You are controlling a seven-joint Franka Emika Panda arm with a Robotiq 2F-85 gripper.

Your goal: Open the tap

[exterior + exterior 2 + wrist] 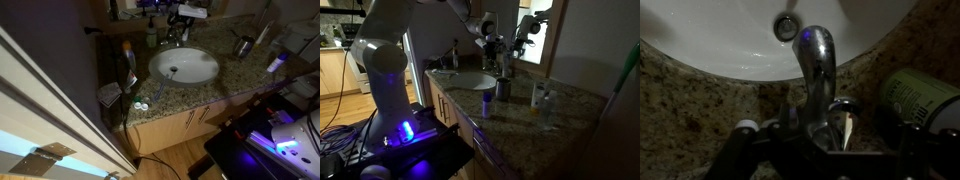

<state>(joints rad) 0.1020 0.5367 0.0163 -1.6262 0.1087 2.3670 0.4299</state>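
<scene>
The tap is a small chrome faucet. Its curved spout reaches over the white oval basin, and its lever handle sits at the base. In the wrist view my gripper is open, with a dark finger on each side of the tap's base and handle. I cannot tell if a finger touches the handle. In both exterior views the gripper hangs at the back of the basin, over the tap.
A green-tinted soap bottle stands close beside the tap. A metal cup stands on the granite counter. A mirror and wall rise behind the basin. Small items lie at the counter's corner.
</scene>
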